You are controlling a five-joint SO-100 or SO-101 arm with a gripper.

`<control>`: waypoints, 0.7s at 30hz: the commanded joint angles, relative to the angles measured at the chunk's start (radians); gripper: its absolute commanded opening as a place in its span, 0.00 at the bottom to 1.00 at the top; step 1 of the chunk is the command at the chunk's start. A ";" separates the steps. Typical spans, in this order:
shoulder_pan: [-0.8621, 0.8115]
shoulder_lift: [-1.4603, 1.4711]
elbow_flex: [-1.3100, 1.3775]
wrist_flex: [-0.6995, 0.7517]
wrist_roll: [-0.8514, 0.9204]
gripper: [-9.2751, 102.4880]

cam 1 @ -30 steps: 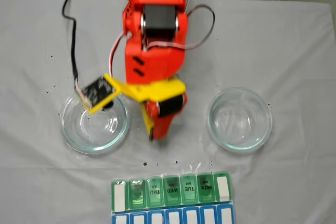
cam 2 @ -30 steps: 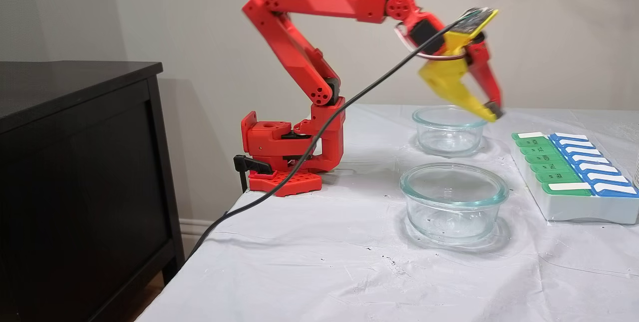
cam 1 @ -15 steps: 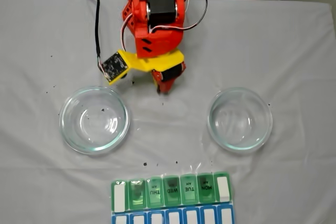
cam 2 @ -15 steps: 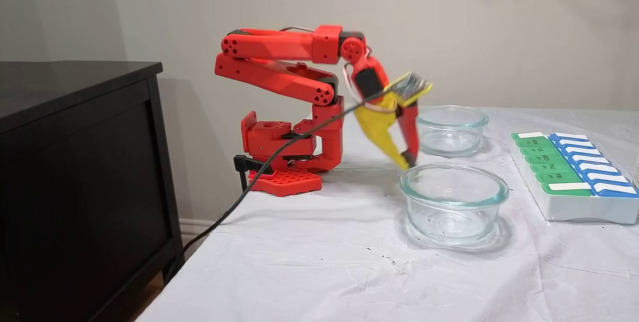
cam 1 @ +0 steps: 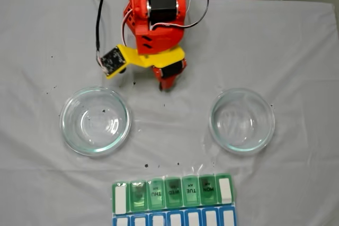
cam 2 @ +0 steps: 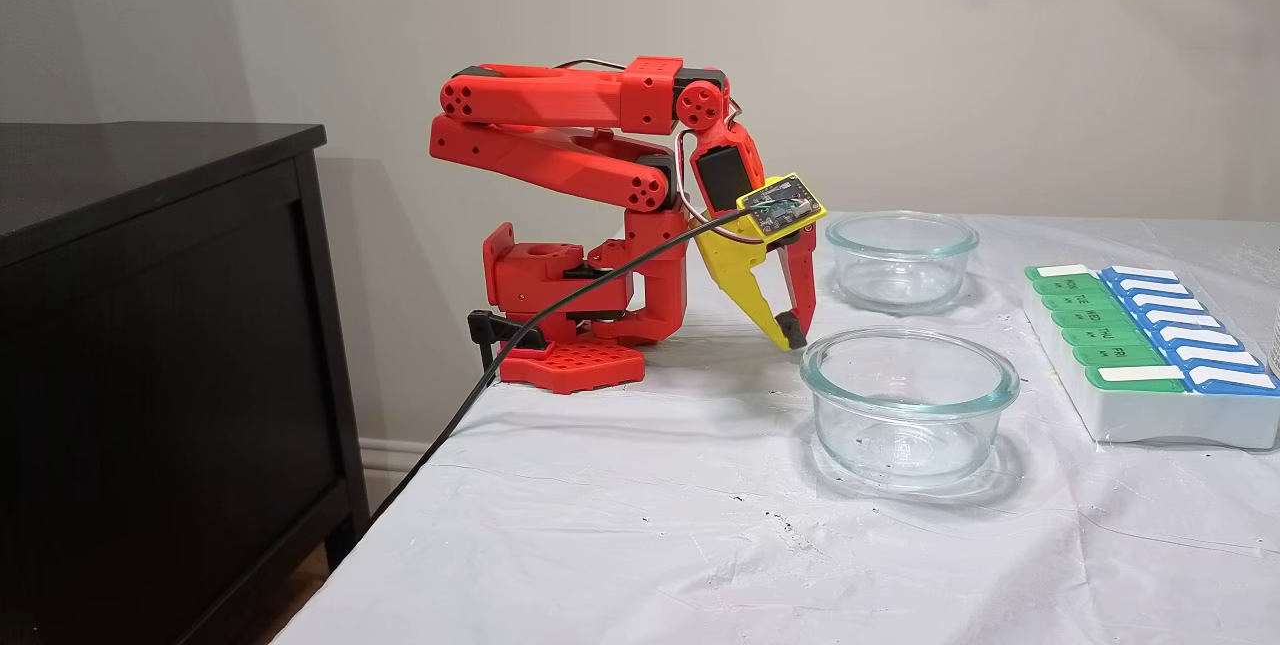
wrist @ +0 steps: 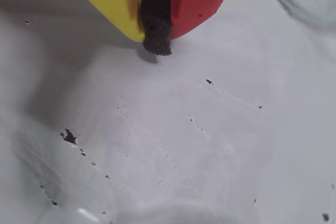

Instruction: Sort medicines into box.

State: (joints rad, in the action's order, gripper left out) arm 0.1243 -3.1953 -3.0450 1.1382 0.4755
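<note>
Nearest in the top-down fixed view, at six o'clock: the box [cam 1: 173, 193], green lids down, no medicines visible anywhere; both glass dishes [cam 1: 95, 121] look empty. Farther up, near twelve o'clock: gripper [cam 1: 166, 87] folded back by the base, jaws pressed together on nothing but the dark pad [wrist: 156, 29], tip just above the cloth [wrist: 199, 140]. Likely risk: wrongly judging the sort finished, contents hidden under translucent lids.

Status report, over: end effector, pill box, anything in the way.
End effector shut, empty, low over the cloth near the base. Pill box lids closed, untouched. Both glass dishes empty. Nothing in the way.
</note>
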 commanded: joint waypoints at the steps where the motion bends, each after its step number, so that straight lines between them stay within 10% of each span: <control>1: 0.011 -0.009 0.055 0.009 0.002 0.08; 21: -0.060 -0.009 0.055 0.009 -0.055 0.08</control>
State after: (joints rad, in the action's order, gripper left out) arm 0.0675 -3.1953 -3.0450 1.1382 0.4249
